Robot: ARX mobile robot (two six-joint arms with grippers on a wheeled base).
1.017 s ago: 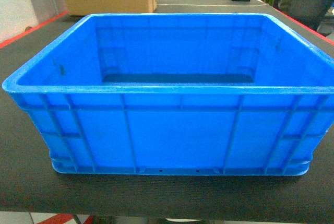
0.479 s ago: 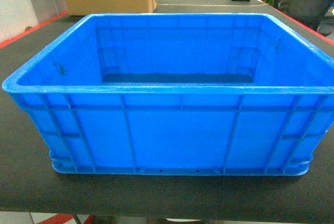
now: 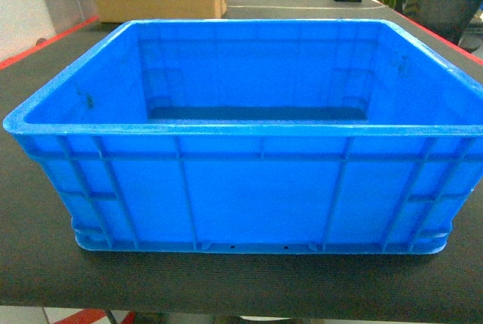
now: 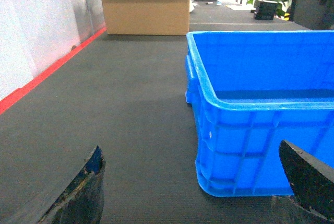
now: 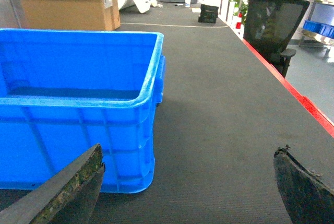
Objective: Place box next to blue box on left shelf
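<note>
No change over the last second: box [image 3: 249, 143] sits put on the dark bench [image 3: 30, 211], near edge, empty. Left hand [image 4: 198, 182] and right hand [image 5: 188, 182] both released, short of its near corners, not touching. Shelf in view only from the right wrist; pickup not started.

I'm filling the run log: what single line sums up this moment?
box: on dark table, empty | left hand: open, short of box's left corner | right hand: open, short of right corner | no grasp | shelf: visible from right wrist only
</note>
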